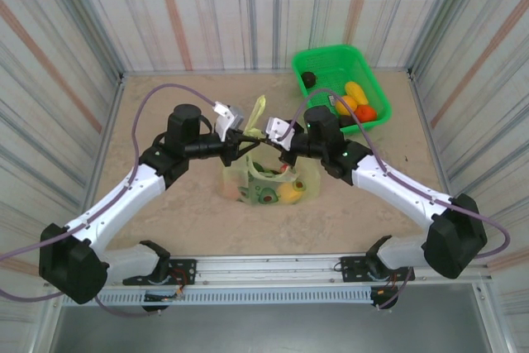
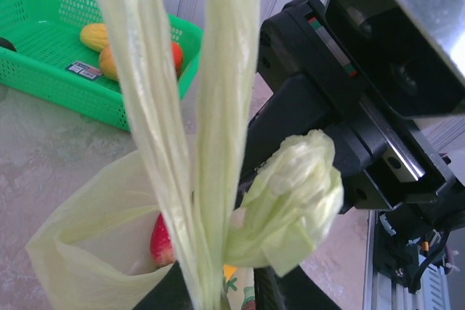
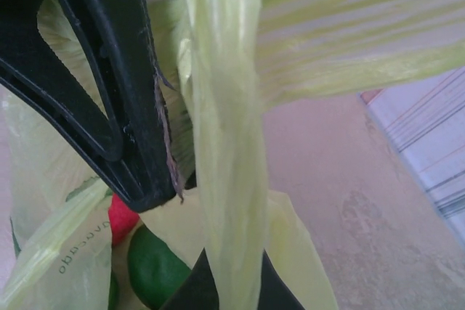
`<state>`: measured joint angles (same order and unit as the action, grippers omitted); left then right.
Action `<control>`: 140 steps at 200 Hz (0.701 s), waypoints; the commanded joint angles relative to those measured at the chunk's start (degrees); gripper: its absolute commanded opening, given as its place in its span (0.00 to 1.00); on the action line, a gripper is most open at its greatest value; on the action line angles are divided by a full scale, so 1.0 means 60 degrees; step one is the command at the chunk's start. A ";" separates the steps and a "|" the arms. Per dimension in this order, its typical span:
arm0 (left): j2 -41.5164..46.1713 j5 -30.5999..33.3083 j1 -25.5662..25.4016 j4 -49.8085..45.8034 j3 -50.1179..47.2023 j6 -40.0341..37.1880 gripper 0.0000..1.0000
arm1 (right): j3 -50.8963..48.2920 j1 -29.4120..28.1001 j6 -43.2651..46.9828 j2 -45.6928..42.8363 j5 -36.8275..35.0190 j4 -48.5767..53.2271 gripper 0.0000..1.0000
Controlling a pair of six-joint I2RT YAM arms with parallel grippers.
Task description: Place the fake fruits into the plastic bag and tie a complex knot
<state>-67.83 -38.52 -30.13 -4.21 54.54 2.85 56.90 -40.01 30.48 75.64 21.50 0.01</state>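
Observation:
The yellow-green plastic bag [image 1: 266, 181] stands mid-table with its mouth loose. Inside lie fake fruits: a red strawberry [image 2: 161, 241], a green one [image 3: 156, 270] and a yellow one [image 1: 289, 192]. Both grippers meet just above it. My left gripper [image 1: 250, 141] [image 2: 218, 299] has two handle strips [image 2: 182, 128] running up between slightly parted jaws, with a gap beside them. My right gripper [image 1: 273, 146] [image 3: 229, 292] is shut on a twisted handle strip [image 3: 225, 150]. A bunched wad of handle plastic [image 2: 298, 194] sits by the right gripper; whether it is a knot I cannot tell.
A rigid green basket [image 1: 376, 88] [image 2: 43, 56] stands at the back right with a yellow fruit [image 1: 355, 91], an orange one [image 1: 364, 112] and a dark one [image 1: 308, 79]. Striped walls close in the sandy table on three sides. The left gripper's black finger [image 3: 109, 92] crowds the right wrist view.

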 commanded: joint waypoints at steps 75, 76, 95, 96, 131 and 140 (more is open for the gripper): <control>0.0156 0.0016 0.0149 0.0681 -0.0117 0.0165 0.00 | -0.0084 -0.0054 -0.0226 -0.0199 0.0242 -0.0171 0.05; 0.0157 0.0010 0.0147 0.0691 -0.0122 0.0167 0.00 | -0.0104 -0.0055 -0.0236 -0.0206 0.0241 -0.0189 0.06; 0.0190 0.0005 0.0160 0.0731 -0.0169 0.0193 0.00 | -0.0301 0.0080 -0.0490 -0.0402 0.0270 -0.0360 0.22; 0.0196 0.0005 0.0159 0.0731 -0.0169 0.0189 0.00 | -0.0315 0.0085 -0.0492 -0.0410 0.0277 -0.0364 0.22; 0.0210 0.0004 0.0173 0.0817 -0.0228 0.0214 0.00 | -0.0715 0.0225 -0.0705 -0.0827 0.0220 -0.0579 0.27; 0.0204 0.0004 0.0175 0.0833 -0.0242 0.0212 0.00 | -0.0820 0.0301 -0.0754 -0.0928 0.0211 -0.0642 0.29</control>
<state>-67.81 -37.93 -29.58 -0.97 53.93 3.31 53.74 -39.18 28.25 72.64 22.72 -1.78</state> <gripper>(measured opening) 0.044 0.270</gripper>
